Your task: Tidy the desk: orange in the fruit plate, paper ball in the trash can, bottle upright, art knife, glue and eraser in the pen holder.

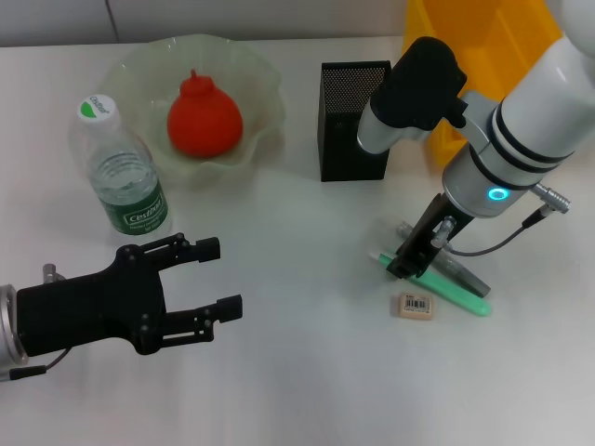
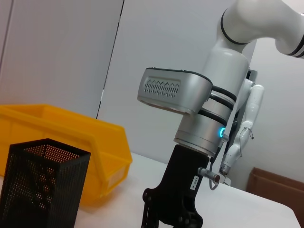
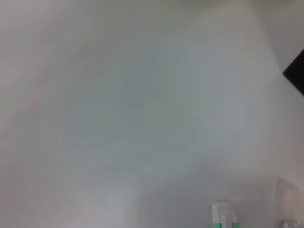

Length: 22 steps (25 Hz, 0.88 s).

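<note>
My right hand [image 1: 402, 265] is down at the bench [image 1: 307, 372], set over the far left end of a small heap of things. I cannot tell whether it is spread or pressed together, because the wrist block covers it from above. Right under it lies the green art knife [image 1: 457, 295], running away from the hand toward my right and touching a grey pen-like stick, perhaps the glue [image 1: 468, 277], that lies alongside it. A clear, tube-like piece [image 1: 403, 228] pokes out on the far side of the hand. The eraser [image 1: 415, 306] lies flat just on the near side of the knife, close to the hand but apart from it, barcode sticker up.

Beyond the hand, farther from me, the pen holder [image 1: 351, 121] stands upright, with my forearm passing above its right side. The yellow trash can [image 1: 465, 56] sits behind and to the right of the holder.

Well off to the left of that hand, my left hand [image 1: 204, 276] hovers over the left side of the bench, about halfway back, its two fingers [image 1: 191, 248] spread wide and pinching nothing. Just beyond it the bottle [image 1: 125, 177] stands upright, cap on. Farther back, and a little toward my right hand, the plate [image 1: 260, 79] holds the orange [image 1: 204, 116] in its middle, nub pointing up.

From my left wrist I see my right arm [image 2: 209, 118] bent down over the bench, with the holder [image 2: 40, 185] and trash can [image 2: 85, 137] beside it.
</note>
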Each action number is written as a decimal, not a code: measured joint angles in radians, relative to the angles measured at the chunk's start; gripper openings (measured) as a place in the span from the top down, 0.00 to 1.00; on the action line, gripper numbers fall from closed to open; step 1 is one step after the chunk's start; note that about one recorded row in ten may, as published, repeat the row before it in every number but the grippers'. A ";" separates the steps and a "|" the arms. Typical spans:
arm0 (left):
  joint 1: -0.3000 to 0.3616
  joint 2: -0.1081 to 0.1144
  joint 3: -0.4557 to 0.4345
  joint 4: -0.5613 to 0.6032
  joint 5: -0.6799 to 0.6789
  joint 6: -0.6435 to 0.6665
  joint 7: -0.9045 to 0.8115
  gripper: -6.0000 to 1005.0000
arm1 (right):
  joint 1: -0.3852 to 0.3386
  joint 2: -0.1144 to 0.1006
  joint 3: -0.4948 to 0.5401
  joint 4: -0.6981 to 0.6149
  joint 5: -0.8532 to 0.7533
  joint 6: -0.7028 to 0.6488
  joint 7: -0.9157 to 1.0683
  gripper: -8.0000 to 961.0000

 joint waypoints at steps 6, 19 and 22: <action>0.001 0.000 -0.002 0.000 0.000 -0.001 0.001 0.19 | 0.003 0.000 -0.012 0.001 0.000 -0.001 0.000 0.79; 0.010 0.002 -0.006 0.000 0.000 0.004 0.002 0.19 | -0.160 -0.006 0.445 -0.240 0.343 -0.070 -0.184 0.81; 0.013 0.003 -0.006 0.000 0.000 0.005 0.002 0.19 | -0.209 -0.007 0.637 -0.106 0.660 0.028 -0.442 0.80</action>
